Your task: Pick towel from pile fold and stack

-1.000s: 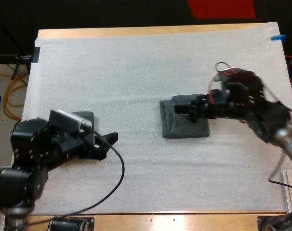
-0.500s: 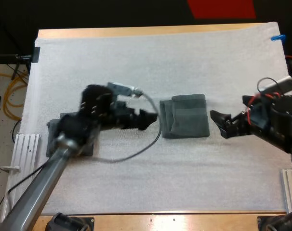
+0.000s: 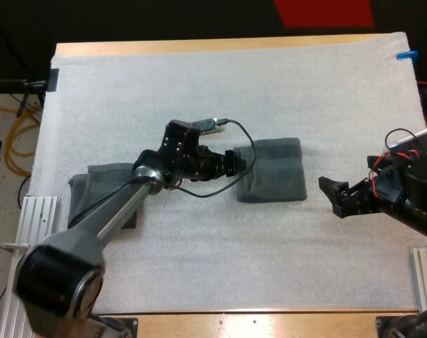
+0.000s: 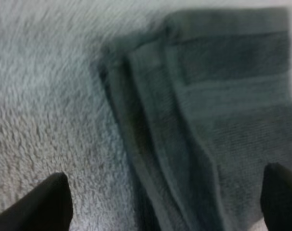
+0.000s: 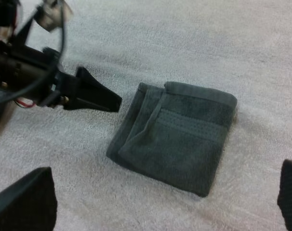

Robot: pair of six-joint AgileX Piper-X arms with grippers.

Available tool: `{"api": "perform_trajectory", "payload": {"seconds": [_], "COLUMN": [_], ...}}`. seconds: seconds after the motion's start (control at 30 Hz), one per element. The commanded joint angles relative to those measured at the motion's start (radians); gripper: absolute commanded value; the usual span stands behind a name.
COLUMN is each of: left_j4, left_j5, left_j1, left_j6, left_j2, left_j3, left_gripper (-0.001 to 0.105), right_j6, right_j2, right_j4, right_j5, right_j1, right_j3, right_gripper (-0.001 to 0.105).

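A folded dark grey-green towel [image 3: 271, 169] lies flat at the middle of the mat, with its layered edge [image 4: 151, 125] facing left. My left gripper [image 3: 231, 163] is at that left edge, open, its two fingers [image 4: 52, 202] spread wide with the towel's corner between and below them. My right gripper [image 3: 331, 196] is held open high above the mat to the right of the towel, apart from it. In the right wrist view the folded towel [image 5: 177, 137] lies ahead, with the left gripper [image 5: 95, 95] at its left edge. A second towel [image 3: 101, 189] lies at the left, partly under my left arm.
The white mat [image 3: 220, 91] covers the table, with bare room behind and in front of the folded towel. A metal rail [image 3: 32, 211] sits at the mat's left edge, another [image 3: 425, 264] at the right.
My left arm has swung from the left towel across to the folded towel's left edge. My right gripper has drawn back off the folded towel to the right and slightly nearer.
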Motion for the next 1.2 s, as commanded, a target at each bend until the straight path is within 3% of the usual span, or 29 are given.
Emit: {"api": "perform_trajectory", "payload": {"seconds": [0.0,0.17,0.53,1.03,1.1,1.17], "left_j4": [-0.01,-0.01,0.001,0.119,0.122,0.122], "left_j5": [0.022,0.054,0.091,0.034,0.034,0.034], "left_j1": [-0.005,-0.005,-0.018,-0.13,-0.13,-0.13], "left_j6": [-0.017,-0.037,-0.179,-0.189,-0.189,-0.186], "left_j2": [0.012,0.085,0.168,0.242,0.242,0.242], "left_j3": [-0.016,-0.054,-0.094,-0.226,-0.225,-0.225], "left_gripper": [0.077,0.077,0.077,0.076,0.071,0.058], "right_j6": [-0.011,-0.011,-0.011,-0.011,-0.011,-0.011], "right_j2": [-0.005,-0.005,-0.005,-0.005,-0.005,-0.005], "right_j4": [0.0,0.0,0.0,0.0,0.0,0.0], "right_j5": [0.006,0.025,0.028,0.028,0.028,0.028], "right_j1": [0.001,0.001,0.001,0.001,0.001,0.001], "right_j3": [0.0,0.005,0.005,0.005,0.005,0.005], "right_gripper": [0.09,0.09,0.09,0.09,0.09,0.09]}}
